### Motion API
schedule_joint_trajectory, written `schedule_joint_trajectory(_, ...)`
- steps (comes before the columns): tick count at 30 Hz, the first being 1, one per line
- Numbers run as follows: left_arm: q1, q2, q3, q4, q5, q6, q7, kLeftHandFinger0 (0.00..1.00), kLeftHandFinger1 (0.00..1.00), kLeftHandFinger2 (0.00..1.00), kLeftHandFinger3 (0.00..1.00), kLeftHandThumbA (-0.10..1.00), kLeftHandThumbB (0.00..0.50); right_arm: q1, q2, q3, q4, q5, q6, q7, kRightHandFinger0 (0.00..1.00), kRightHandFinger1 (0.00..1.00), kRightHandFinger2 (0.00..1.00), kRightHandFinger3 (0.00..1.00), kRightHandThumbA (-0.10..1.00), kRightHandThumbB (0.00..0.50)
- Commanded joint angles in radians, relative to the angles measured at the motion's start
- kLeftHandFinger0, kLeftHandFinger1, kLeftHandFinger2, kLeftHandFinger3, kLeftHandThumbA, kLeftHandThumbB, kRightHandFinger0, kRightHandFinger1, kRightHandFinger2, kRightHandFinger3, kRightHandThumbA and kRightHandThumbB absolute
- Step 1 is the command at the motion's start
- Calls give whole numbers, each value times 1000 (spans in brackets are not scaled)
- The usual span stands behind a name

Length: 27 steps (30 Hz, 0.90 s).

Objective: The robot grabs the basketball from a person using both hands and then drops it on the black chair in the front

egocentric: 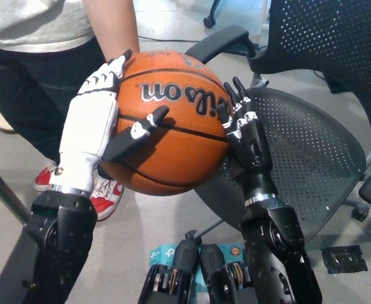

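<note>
An orange Wilson basketball point(173, 120) is held up in the middle of the view. My white left hand point(94, 126) presses flat on its left side, fingers wrapped over the ball. My black right hand point(244, 130) is pressed against its right side, fingers pointing up. A person's forearm point(113, 28) reaches down to the ball's top left; the person's hand is hidden behind the ball. The black mesh chair point(306, 158) stands at the right, its seat just beyond my right hand and partly under the ball.
The person point(33, 38) in a grey shirt, dark trousers and red shoes point(103, 196) stands at the upper left. The chair's armrest point(220, 41) lies behind the ball. A dark bar point(5, 196) crosses the lower left. Grey floor lies below.
</note>
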<state>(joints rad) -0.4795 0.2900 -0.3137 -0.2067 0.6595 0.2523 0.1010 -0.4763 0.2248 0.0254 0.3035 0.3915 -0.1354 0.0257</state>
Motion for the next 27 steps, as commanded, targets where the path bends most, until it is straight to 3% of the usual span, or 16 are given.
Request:
schedule_joint_trajectory(1,-43,-75,-58,-6,-69,-18,-134,1000,1000,1000,1000,1000,186,-91,112,72,-84,-24,26,29,1000,1000,1000,1000,1000,282)
schedule_joint_trajectory(5,-73,-96,-55,-12,-82,0,-149,1000,1000,1000,1000,1000,207,-113,113,61,-121,3,39,11,1000,1000,1000,1000,1000,290)
schedule_joint_trajectory(10,-129,-109,-54,-32,-85,5,-163,1000,1000,1000,1000,1000,175,-138,106,57,-206,28,66,-10,1000,1000,1000,1000,1000,272)
schedule_joint_trajectory(12,-151,-117,-52,-41,-82,21,-171,1000,1000,1000,1000,1000,198,-148,106,53,-250,54,106,-28,1000,1000,1000,1000,1000,277)
schedule_joint_trajectory(16,-210,-132,-52,-55,-80,41,-189,1000,1000,1000,1000,1000,196,-192,85,47,-329,66,150,-51,1000,1000,1000,1000,1000,281)
schedule_joint_trajectory(22,-318,-160,-49,-63,-72,86,-214,1000,1000,1000,1000,1000,188,-281,32,26,-379,-11,192,-120,1000,1000,1000,1000,1000,294)
schedule_joint_trajectory(27,-405,-201,-37,5,-95,76,-202,1000,1000,1000,1000,1000,206,-346,-25,-2,-389,-8,196,-133,1000,1000,1000,1000,1000,253)
